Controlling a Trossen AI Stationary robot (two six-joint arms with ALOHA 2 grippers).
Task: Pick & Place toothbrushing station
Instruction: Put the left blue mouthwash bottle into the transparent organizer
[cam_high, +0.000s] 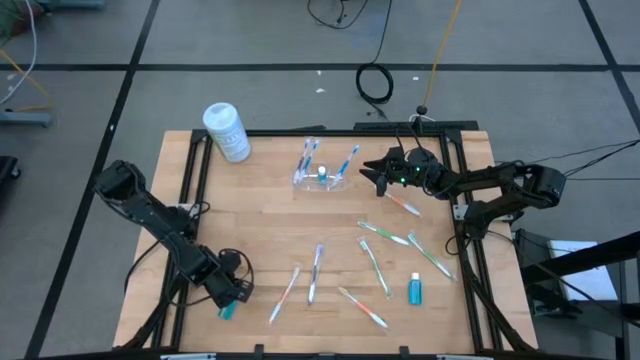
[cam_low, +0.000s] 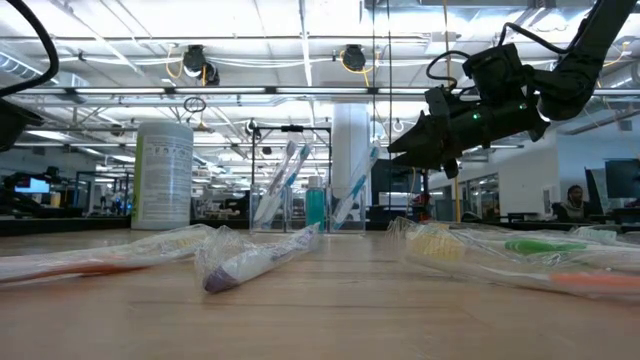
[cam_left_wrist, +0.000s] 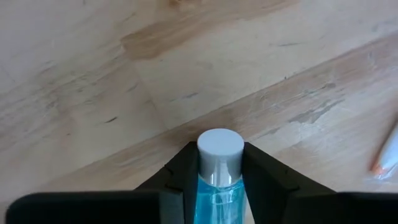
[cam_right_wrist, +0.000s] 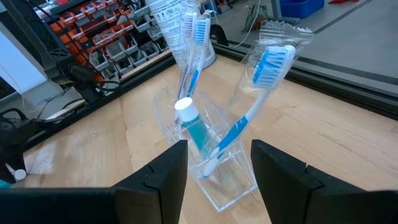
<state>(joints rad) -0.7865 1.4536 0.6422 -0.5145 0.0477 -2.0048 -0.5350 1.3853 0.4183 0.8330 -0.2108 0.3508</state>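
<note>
Dark fingers of the left gripper clamp a small blue tube with a smooth white round cap, low left in the high view, over the pale grained wooden table. Right gripper hangs with fingers parted, holding nothing, just beside the clear plastic toothbrushing station near the table's upper middle, holding wrapped toothbrushes.

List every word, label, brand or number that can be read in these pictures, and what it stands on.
None can be read.
White canister: a printed label with green areas, the text too small to make out.
Same canister in the right wrist view: dark print lines, blurred.
Wrapped toothbrushes, blue tube, clear holder: no lettering shows.
</note>
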